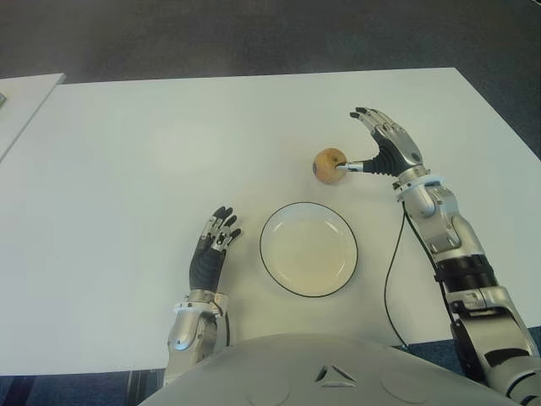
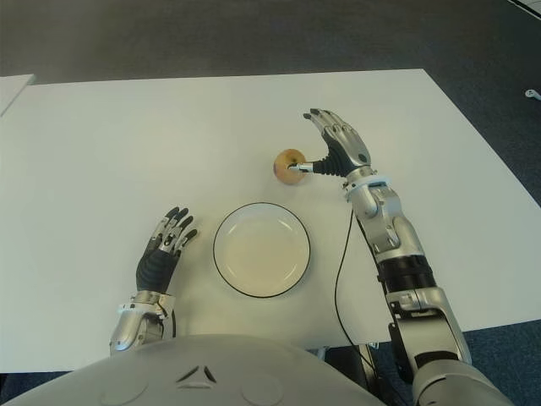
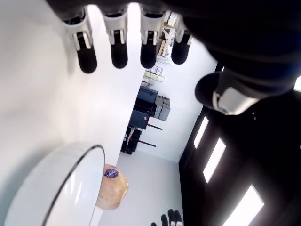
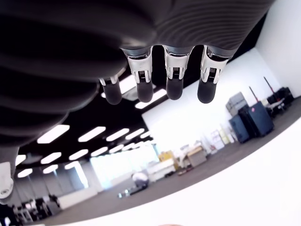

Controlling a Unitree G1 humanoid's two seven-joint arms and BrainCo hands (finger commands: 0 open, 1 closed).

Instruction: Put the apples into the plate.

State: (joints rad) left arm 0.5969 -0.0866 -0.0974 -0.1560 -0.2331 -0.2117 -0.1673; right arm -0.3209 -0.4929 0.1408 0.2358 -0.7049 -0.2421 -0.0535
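One yellow-brown apple (image 1: 330,164) lies on the white table (image 1: 152,144), just beyond the white plate (image 1: 308,249) with a dark rim, which holds nothing. My right hand (image 1: 372,139) is right of the apple, fingers stretched out and open; its thumb tip is above the apple's right side. My left hand (image 1: 215,241) shows left of the plate, fingers straight and spread, holding nothing. In the left wrist view the apple (image 3: 112,193) carries a small purple sticker and sits behind the plate's rim (image 3: 70,174).
A black cable (image 1: 389,279) hangs along my right forearm, right of the plate. A second white table (image 1: 25,93) stands at the far left. Dark carpet (image 1: 254,34) lies beyond the table's far edge.
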